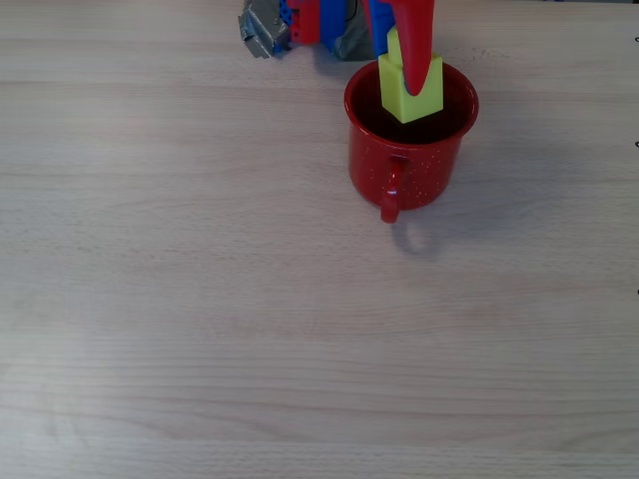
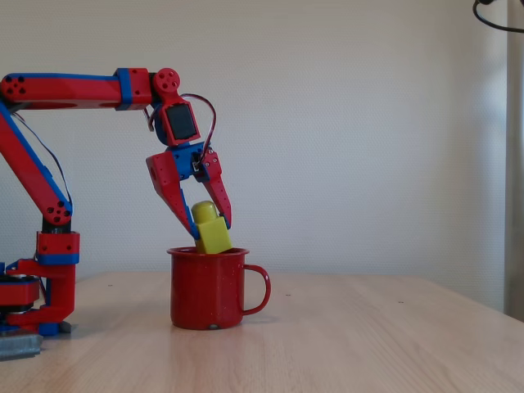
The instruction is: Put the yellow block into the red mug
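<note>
The gripper [image 2: 211,232] clamps the yellow block [image 2: 213,232] between its fingers. The block hangs tilted just above the red mug [image 2: 208,288], its lower corner at the rim.

Red and blue jointed robot arm

The arm [image 2: 65,90] has red links with blue joint brackets, round red hubs with dark screw holes, a dark servo face at the wrist, thin dark cables, and a gripper [image 2: 210,227] with tapered red fingers
</note>
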